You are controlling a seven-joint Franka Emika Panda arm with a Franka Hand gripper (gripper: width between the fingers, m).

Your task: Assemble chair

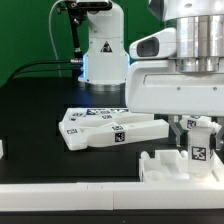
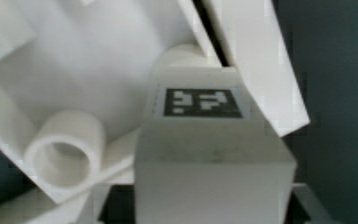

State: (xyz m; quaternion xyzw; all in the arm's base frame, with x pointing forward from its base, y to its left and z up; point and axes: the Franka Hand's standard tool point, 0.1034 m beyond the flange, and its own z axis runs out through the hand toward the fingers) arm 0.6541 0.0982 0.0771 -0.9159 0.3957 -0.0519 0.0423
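Observation:
Several chair pieces (image 1: 100, 128), flat white panels with square tags, lie together in the middle of the black table. At the exterior view's right my gripper (image 1: 197, 138) points down over a white blocky chair structure (image 1: 165, 166). A white tagged bar (image 1: 198, 152) stands upright between the fingers. In the wrist view this bar (image 2: 202, 120) fills the space between the jaws, its tag facing the camera. My gripper (image 2: 213, 208) has a finger against each side of it. A white panel (image 2: 51, 90) and a round peg (image 2: 60, 155) lie behind the bar.
The robot's base (image 1: 100, 50) stands at the back with black cables running off to the exterior view's left. A white ledge (image 1: 60, 187) runs along the table's front edge. A small white object (image 1: 2, 150) shows at the far left edge.

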